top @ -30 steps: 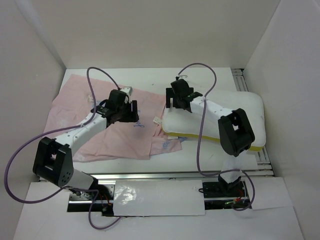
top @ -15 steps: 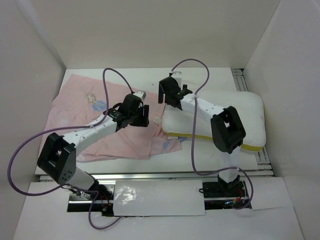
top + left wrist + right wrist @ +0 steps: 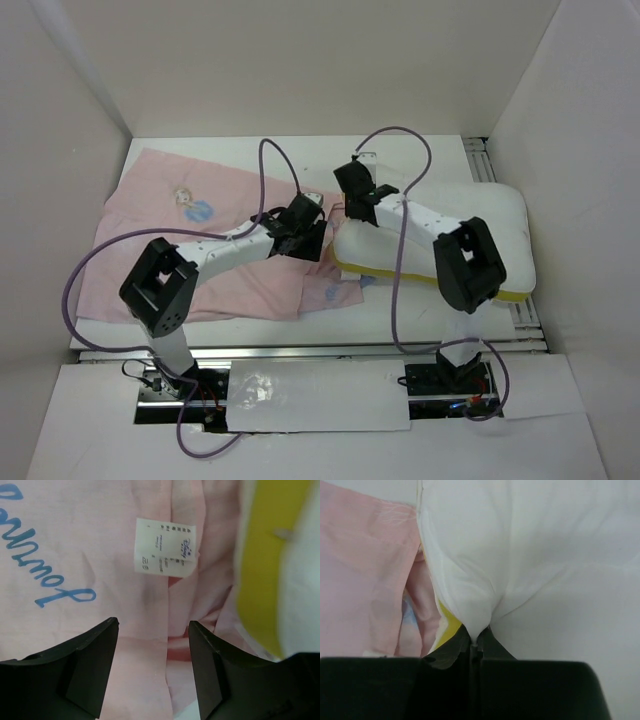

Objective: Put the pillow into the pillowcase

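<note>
Pillow (image 3: 520,555) corner is now pinched in my right gripper (image 3: 471,642). The jaws have gone from wide open to clamped tight. White cover puckers into the bite, and the yellow edge seam (image 3: 447,625) sits just beside it.

My left gripper (image 3: 152,625) is spread and holds nothing. It hovers over the pillowcase (image 3: 100,645), pink side up. A white care label (image 3: 165,547) lies straight ahead between the fingers. Blue script (image 3: 45,565) shows to one side and the pillow's yellow seam to the other. This arm has swung across from the middle of the case to its right edge.

Further out, the overhead view shows both grippers close together where pillow meets case. The pillow's bulk lies on the right of the table (image 3: 300,155), wholly outside the case. The case is spread over the left half, with a small princess print (image 3: 190,205) near its far left.

Judgement: the grasp on the pillow looks secured, but insertion has not begun. My left fingers should next lift one layer at the case's mouth. I cannot tell from here which edge is open. Risk: pinching both layers together would seal the opening.
</note>
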{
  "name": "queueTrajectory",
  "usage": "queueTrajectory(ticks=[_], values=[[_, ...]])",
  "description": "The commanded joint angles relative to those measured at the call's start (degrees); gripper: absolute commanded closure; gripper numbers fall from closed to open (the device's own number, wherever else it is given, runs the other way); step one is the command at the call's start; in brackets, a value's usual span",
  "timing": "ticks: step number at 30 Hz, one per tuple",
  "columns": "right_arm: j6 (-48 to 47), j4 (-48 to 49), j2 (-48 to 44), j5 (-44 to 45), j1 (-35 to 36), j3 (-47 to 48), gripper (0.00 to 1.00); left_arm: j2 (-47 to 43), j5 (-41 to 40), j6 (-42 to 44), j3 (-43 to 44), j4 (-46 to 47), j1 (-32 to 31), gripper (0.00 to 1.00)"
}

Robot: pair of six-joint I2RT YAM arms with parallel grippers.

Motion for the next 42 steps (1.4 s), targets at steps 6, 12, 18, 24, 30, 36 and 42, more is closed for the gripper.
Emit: queueTrajectory(ticks=[6,12,18,24,30,36,42], values=[[-4.2,1.7,-24.6,-8.5,-4.5,-8.5,1.00,8.2,-4.2,-3.9,10.5,-1.0,1.3,0.29],[-3.2,1.1,-31.1,-10.5,-6.3,-12.8,1.00,13.0,-4.7,-1.8,13.1,-1.6,1.9,0.29],[-3.2,1.7,-33.5,-16.2,-8.5,-15.5,1.00,16.4,-4.7,-1.8,16.0,-0.1,2.4,0.29],[-3.2,1.7,-34.6,-17.6,-11.4,-16.6,1.00,19.1,-7.9,1.7,19.5,2.2,2.4,0.29],[-3.2,2.2,-35.8,-20.0,-13.2,-17.8,1.00,22.3,-11.1,4.2,23.9,3.1,2.4,0.28],[-3.2,2.2,-34.0,-21.0,-15.0,-17.8,1.00,27.9,-13.3,4.9,30.4,0.4,2.4,0.28],[-3.2,2.2,-33.5,-22.1,-15.6,-17.8,1.00,28.4,-13.2,4.9,31.6,2.6,2.4,0.29]])
